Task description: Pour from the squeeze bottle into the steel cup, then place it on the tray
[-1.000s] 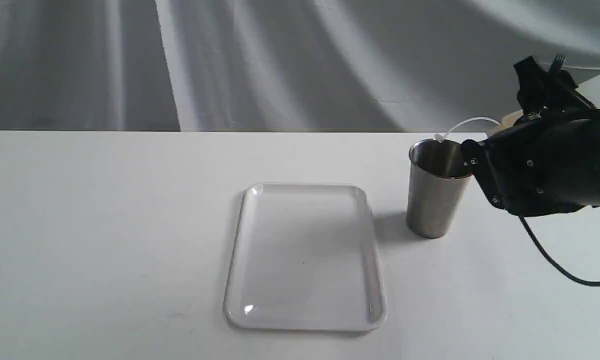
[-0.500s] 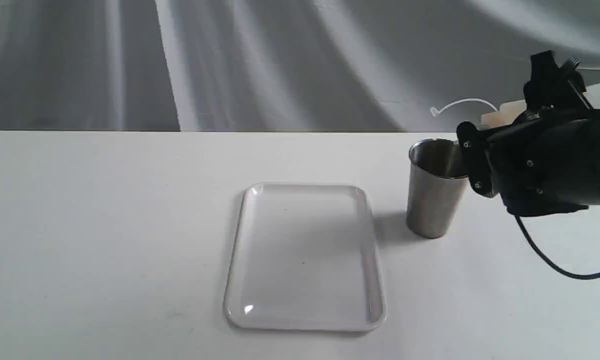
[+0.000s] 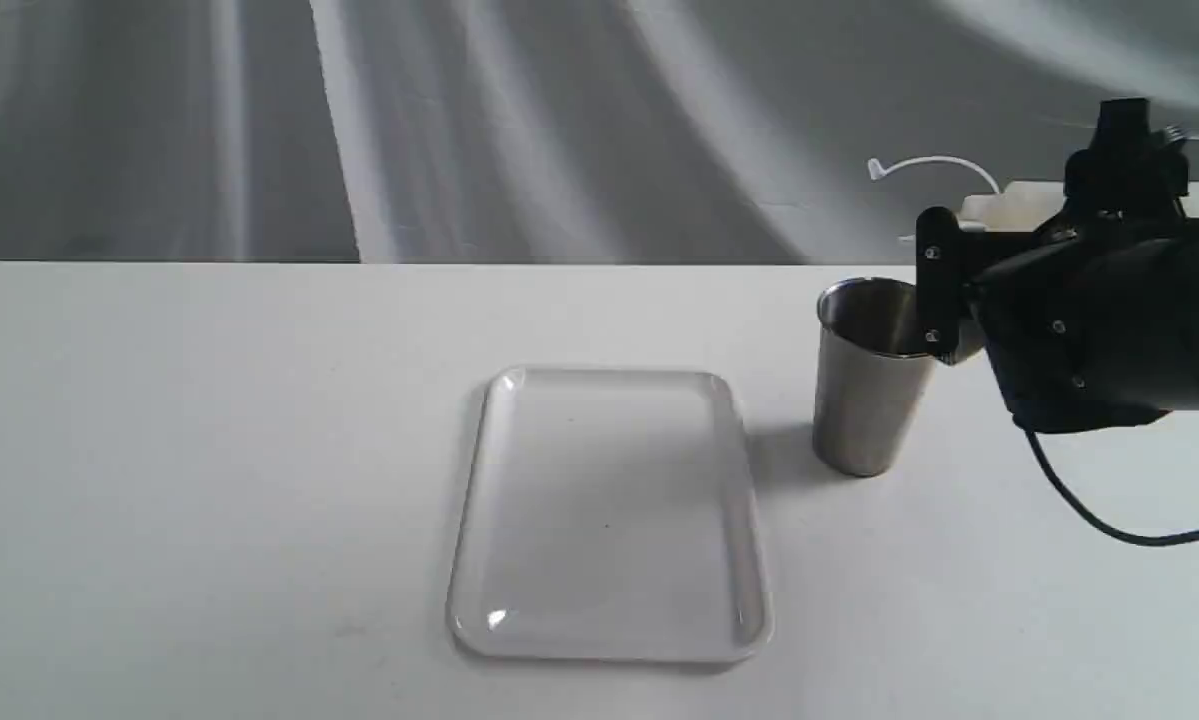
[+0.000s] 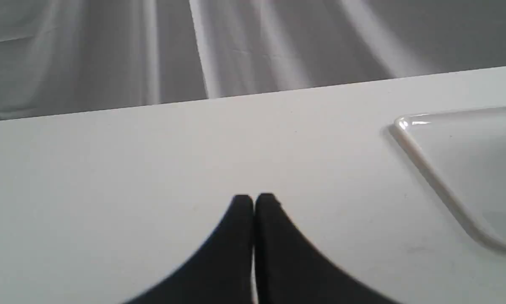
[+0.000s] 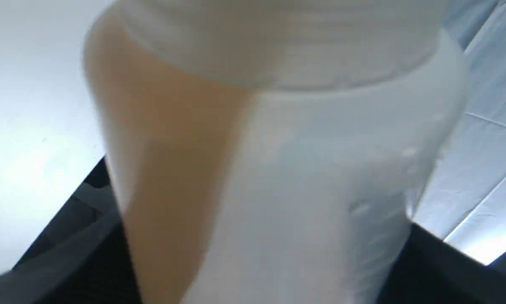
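Tilted away from the steel cup [image 3: 871, 380] since a second ago, the squeeze bottle [image 3: 999, 208] sits clamped in the right gripper [image 3: 951, 290] just above it; pouring seems done, though the cup's contents are hidden, and the tray [image 3: 607, 372] still waits.

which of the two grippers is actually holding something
The right gripper: it is shut on the squeeze bottle, held up beside the steel cup. The left gripper is shut on nothing.

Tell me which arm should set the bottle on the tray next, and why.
Right. The right gripper holds the squeeze bottle raised beside the steel cup, near the tray. The left gripper is shut, empty, over the table.
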{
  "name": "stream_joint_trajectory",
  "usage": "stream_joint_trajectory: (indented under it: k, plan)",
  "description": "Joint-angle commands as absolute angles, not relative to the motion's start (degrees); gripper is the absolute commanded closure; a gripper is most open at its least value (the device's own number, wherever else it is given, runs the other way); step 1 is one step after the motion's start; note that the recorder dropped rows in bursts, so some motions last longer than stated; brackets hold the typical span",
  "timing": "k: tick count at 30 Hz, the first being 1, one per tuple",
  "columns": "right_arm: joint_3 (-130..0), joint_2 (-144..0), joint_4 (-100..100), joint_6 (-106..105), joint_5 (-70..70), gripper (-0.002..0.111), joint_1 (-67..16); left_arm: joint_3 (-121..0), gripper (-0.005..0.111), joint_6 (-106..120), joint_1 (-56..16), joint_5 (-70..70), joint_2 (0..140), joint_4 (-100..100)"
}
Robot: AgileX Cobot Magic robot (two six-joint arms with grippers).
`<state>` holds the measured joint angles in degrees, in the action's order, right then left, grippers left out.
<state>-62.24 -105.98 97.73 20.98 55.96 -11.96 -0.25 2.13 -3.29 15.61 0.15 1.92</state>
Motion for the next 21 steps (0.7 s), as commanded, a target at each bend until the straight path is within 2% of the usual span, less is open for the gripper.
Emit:
stream_joint_trajectory:
  k: [1,21]
  plan:
    - [-62.8,-105.5,99.8,25.2,57.0,0.085,-12.0,0.0,0.107,2.1,-3.6,15.2,0.0,1.9]
    - [-62.8,-105.5,98.9,32.4,54.0,0.085,-12.0,0.0,0.107,2.1,-3.6,15.2,0.0,1.9]
